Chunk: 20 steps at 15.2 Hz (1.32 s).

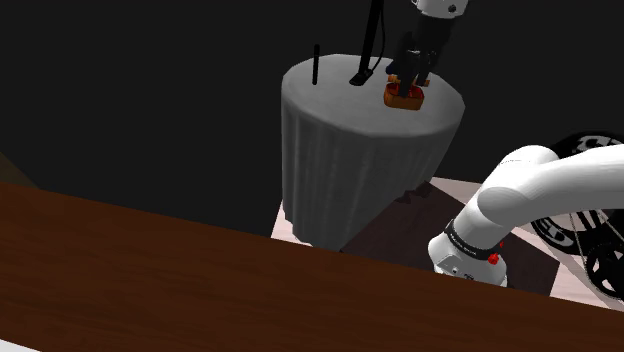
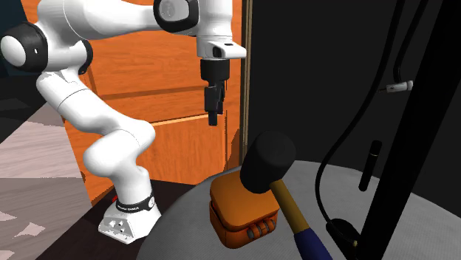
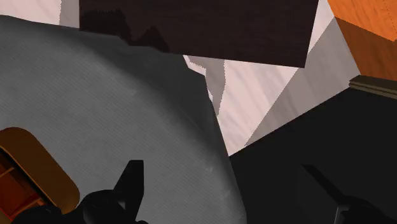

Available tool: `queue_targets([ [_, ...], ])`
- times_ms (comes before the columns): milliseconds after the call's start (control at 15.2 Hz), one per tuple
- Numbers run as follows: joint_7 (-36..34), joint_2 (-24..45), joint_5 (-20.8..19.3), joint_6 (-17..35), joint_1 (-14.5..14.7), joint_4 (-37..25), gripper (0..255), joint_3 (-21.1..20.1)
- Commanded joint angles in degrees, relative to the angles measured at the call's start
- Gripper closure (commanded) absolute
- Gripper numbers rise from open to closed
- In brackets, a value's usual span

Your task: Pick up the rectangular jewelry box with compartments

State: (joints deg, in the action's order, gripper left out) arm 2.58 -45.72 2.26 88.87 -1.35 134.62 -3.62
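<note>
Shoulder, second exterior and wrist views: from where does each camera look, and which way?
Shoulder view: well away from the stand, looking down on the grey table; white arm shows.
Second exterior view: low across the table, facing the arm and gripper.
Wrist view: on the hand, looking down at the table's edge; both fingers show.
All three share the orange box.

Jewelry box [image 2: 240, 210]: one.
Bench [image 2: 414, 221]: one, round and cloth-covered, under the box.
Mallet [image 2: 270, 164]: one, head over the box.
Black rod [image 2: 371, 164]: one, upright, apart from the box.
Wheels [image 1: 598, 268]: seemingly two, well beyond the box.
</note>
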Motion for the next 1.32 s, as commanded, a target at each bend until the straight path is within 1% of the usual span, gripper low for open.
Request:
queue_targets([
  [0, 0.0, 0.0, 0.0, 0.0, 0.0, 0.0, 0, 0.0],
  [330, 10.7, -10.9, -14.5, 13.8, 0.3, 13.6, 0, -0.4],
  [528, 16.7, -16.9, -23.8, 24.0, -0.4, 21.6, 0, 1.1],
  [660, 20.5, -20.2, -30.7, 32.0, -1.7, 26.5, 0, 3.1],
  [792, 24.0, -22.4, -38.3, 41.3, -3.9, 30.8, 0, 6.0],
  [858, 25.6, -22.9, -42.4, 46.5, -5.4, 32.5, 0, 7.8],
  [990, 27.9, -22.0, -51.7, 58.3, -9.6, 35.0, 0, 11.8],
  [1056, 28.4, -20.5, -56.9, 65.2, -12.5, 35.6, 0, 13.7],
  [1122, 28.4, -20.4, -57.0, 65.4, -12.6, 35.6, 0, 13.8],
  [1254, 27.2, -19.9, -58.3, 67.2, -13.8, 36.8, 0, 13.7],
])
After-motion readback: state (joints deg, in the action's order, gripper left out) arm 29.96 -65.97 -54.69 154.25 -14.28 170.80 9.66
